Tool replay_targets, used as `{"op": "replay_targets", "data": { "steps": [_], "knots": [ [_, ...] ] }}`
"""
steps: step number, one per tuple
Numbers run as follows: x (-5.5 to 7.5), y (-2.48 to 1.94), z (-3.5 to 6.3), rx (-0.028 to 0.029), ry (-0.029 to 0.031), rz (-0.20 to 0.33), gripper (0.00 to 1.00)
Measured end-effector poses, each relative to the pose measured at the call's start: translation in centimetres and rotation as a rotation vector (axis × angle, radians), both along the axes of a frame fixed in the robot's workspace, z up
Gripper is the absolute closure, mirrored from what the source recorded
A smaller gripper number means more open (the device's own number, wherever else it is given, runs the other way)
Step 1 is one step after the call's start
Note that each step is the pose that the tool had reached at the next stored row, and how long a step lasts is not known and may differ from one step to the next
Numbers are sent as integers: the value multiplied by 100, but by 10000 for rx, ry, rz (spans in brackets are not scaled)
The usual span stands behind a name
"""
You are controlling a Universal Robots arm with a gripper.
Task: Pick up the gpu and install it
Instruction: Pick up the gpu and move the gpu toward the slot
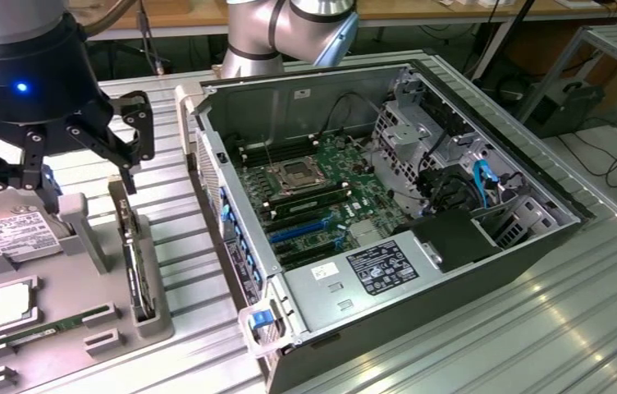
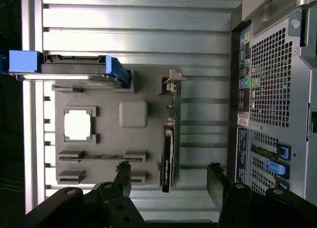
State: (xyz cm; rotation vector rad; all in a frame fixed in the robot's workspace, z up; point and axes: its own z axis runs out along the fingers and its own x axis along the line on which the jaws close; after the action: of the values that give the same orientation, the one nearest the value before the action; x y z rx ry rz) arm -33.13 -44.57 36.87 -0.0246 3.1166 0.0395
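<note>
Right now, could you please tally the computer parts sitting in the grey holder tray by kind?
gpu: 1
hard drive: 1
processor chip: 1
memory stick: 1
Total: 4

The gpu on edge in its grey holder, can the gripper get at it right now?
Probably yes: the open gripper hangs over the gpu, whose top edge is bare, with nothing between them.

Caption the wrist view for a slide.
Open gripper over the graphics card standing on edge in its grey holder, beside the computer case.
</note>
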Motion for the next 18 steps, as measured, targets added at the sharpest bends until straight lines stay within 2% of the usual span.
{"op": "replay_targets", "data": {
  "steps": [18],
  "knots": [
    [10, 0, -165, -1, 0, 43, 28]
  ]
}}
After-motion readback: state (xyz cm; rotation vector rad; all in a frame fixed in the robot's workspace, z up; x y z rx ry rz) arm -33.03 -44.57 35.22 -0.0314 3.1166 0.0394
